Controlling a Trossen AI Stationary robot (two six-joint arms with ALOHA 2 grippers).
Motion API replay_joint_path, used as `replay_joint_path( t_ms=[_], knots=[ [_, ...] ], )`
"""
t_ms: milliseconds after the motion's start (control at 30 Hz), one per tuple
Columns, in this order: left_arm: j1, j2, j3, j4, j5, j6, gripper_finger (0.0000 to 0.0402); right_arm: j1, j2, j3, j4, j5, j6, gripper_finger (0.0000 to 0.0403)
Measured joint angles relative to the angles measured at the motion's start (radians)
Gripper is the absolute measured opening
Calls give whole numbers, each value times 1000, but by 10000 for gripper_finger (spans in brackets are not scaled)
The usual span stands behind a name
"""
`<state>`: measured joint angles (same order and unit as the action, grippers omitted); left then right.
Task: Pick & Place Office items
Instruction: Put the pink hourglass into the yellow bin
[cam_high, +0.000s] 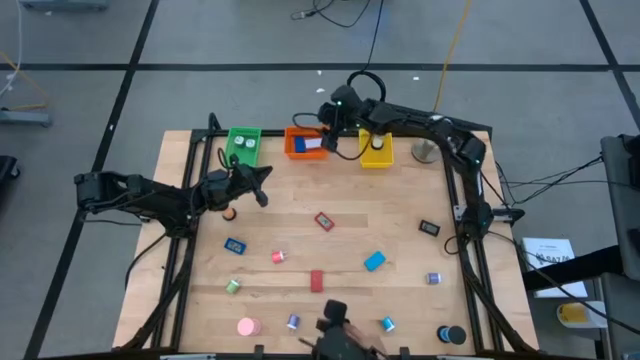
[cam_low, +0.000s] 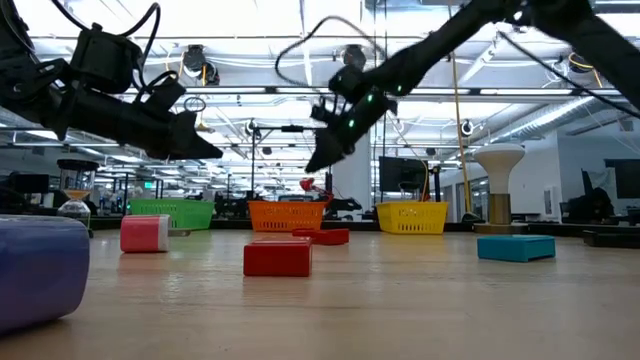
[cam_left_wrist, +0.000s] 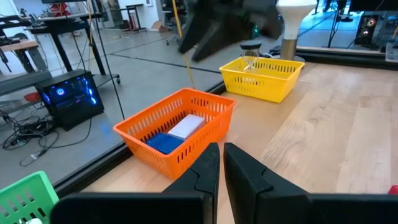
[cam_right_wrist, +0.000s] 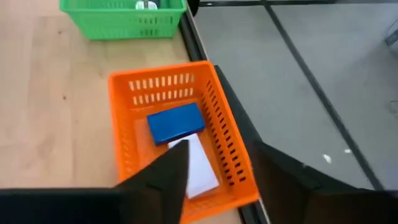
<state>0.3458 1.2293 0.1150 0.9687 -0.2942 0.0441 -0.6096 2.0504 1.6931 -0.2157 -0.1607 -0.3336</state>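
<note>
My right gripper hangs open above the orange tray at the table's far edge and holds nothing. A blue block and a white block lie flat on that tray's floor. My left gripper is shut and empty, hovering over the table's left part, pointing toward the trays. Several small office items lie loose on the table, among them a red block, a light blue block, a second red block and a pink roll.
A green tray stands left of the orange one and a yellow tray right of it. A white ball on a stand sits at the far right. A black roll lies at the near right corner.
</note>
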Motion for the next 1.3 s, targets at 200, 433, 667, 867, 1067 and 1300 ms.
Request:
replay_joint_path(
  t_ms=[200,433,667,867,1067,1300],
  knots=[
    [-11,0,0,-9,14,0,31,85,-181,-177,2,161,-4,44],
    [-36,0,0,-13,58,4,31,204,-463,-584,192,267,135,17],
    [-37,0,0,-21,150,-17,31,308,-718,-950,444,338,317,2],
    [-69,0,7,-23,182,40,31,371,-840,-1167,672,399,341,5],
    [-116,0,30,-32,182,34,31,425,-916,-1261,769,396,341,2],
    [-181,0,55,-33,181,80,31,502,-993,-1263,716,447,341,1]
  ],
)
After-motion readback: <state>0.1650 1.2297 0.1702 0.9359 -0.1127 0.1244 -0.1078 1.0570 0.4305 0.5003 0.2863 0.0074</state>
